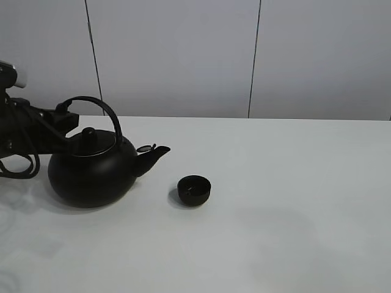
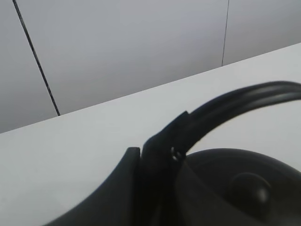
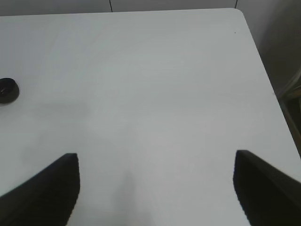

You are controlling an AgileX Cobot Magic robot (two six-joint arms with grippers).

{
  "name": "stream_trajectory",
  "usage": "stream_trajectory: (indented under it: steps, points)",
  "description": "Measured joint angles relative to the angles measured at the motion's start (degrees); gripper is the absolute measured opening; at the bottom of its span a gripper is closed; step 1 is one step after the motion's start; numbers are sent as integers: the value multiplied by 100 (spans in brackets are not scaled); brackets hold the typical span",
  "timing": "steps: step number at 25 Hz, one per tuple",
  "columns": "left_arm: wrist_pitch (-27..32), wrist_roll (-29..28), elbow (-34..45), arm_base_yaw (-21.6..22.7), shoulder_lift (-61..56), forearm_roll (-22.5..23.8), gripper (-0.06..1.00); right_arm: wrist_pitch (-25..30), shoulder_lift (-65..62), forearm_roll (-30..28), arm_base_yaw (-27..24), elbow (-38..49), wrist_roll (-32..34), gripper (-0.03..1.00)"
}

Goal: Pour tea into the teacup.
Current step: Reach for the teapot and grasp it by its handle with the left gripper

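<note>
The big black kettle stands on the white table at the left, spout pointing right. The small black teacup sits upright on the table just right of the spout, apart from it. My left gripper is shut on the left end of the kettle's arched handle. In the left wrist view the gripper clamps the handle above the lid knob. My right gripper is open and empty above bare table. The teacup lies far off to its side.
A grey panelled wall stands behind the table. Black cables hang off the left arm beside the kettle. The table's corner and edge show in the right wrist view.
</note>
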Motion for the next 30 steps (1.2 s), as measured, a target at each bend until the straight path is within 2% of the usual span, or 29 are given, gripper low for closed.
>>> stream_trajectory:
  steps: [6, 12, 23, 30]
  points:
    - [43, 10, 0, -14, -43, 0, 11, 0, 0, 0, 0, 0, 0, 61]
    - [512, 173, -50, -58, -302, 5, 10, 0, 0, 0, 0, 0, 0, 61]
    - [1063, 314, -516, -541, -321, 91, 10, 0, 0, 0, 0, 0, 0, 61]
    - [1139, 352, -617, -563, -331, 107, 10, 0, 0, 0, 0, 0, 0, 61]
